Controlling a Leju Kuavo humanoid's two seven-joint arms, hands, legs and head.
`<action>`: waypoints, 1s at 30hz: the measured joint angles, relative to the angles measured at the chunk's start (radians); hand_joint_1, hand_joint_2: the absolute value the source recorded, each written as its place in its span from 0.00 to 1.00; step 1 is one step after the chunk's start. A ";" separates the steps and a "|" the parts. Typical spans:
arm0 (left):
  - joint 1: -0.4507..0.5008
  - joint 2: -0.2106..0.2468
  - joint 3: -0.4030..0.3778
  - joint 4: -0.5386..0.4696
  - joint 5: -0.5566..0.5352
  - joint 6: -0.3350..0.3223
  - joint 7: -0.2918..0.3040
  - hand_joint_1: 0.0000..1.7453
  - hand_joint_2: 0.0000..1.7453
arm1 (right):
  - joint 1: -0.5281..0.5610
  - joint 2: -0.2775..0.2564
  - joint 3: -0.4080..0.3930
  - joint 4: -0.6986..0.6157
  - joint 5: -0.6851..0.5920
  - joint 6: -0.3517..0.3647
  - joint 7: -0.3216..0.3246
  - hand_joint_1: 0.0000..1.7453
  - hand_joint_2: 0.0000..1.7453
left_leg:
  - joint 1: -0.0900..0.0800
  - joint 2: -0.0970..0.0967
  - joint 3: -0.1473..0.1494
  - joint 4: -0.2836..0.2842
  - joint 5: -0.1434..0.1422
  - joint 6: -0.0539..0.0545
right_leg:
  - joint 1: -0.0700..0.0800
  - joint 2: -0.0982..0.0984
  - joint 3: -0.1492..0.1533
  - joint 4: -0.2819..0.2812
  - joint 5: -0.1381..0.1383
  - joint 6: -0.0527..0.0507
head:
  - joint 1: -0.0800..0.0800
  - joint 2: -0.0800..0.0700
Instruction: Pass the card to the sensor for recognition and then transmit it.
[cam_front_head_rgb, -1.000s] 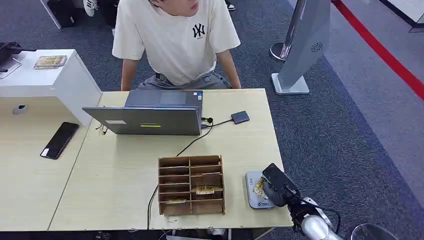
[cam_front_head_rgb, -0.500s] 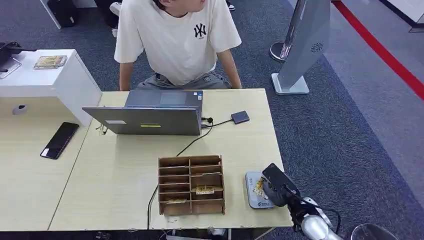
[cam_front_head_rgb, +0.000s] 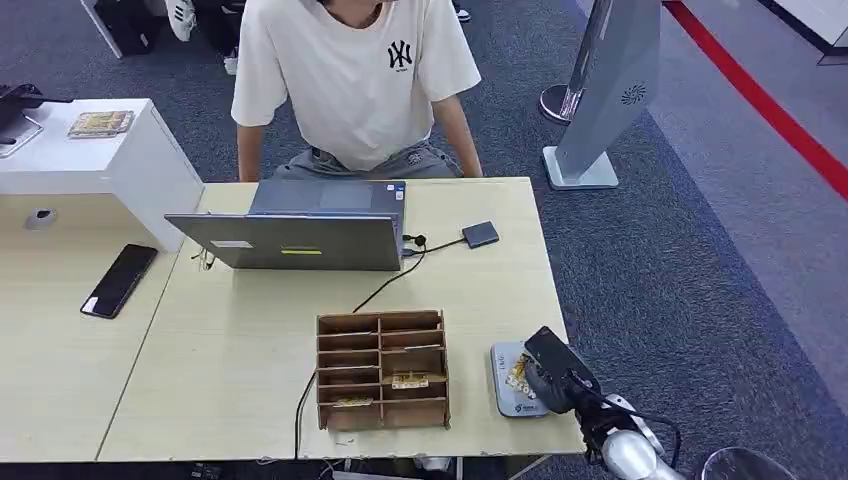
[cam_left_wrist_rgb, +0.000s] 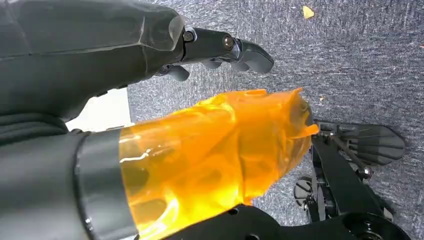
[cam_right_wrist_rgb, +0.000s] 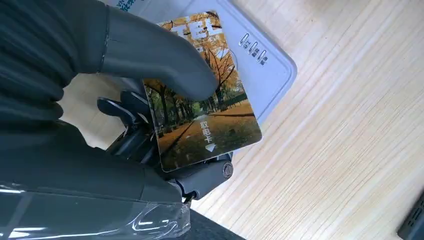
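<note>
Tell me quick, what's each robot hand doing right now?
Left hand: holds nothing, fingers apart.
Right hand: holds the card over the grey sensor.

Bright, even overhead light; soft, faint shadows under the laptop (cam_front_head_rgb: 300, 240). Glare on the orange wrap (cam_left_wrist_rgb: 210, 155) and the card (cam_right_wrist_rgb: 207, 107). Sharp head view; nearest wrist-view surfaces blurred.
</note>
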 joint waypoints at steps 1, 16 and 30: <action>0.000 0.000 0.000 0.000 0.000 0.000 0.000 0.00 0.00 | 0.000 0.000 0.000 0.000 0.000 0.000 0.000 1.00 1.00 | 0.000 0.000 0.000 0.000 0.000 0.000 | 0.000 0.000 0.000 0.000 0.000 0.000 | 0.000 0.000; 0.000 0.001 0.000 0.000 0.000 0.003 0.000 0.00 0.00 | -0.002 0.006 0.001 0.007 0.000 -0.003 0.000 1.00 1.00 | 0.000 0.000 0.000 0.000 0.000 0.000 | 0.000 0.000 0.000 0.000 0.000 0.000 | 0.000 0.000; 0.000 0.001 0.000 0.000 0.000 0.003 0.000 0.00 0.00 | -0.007 0.007 0.004 0.015 0.000 -0.004 -0.002 1.00 1.00 | 0.000 0.000 0.000 0.000 0.000 0.000 | 0.000 0.000 0.000 0.000 0.000 0.000 | 0.000 0.000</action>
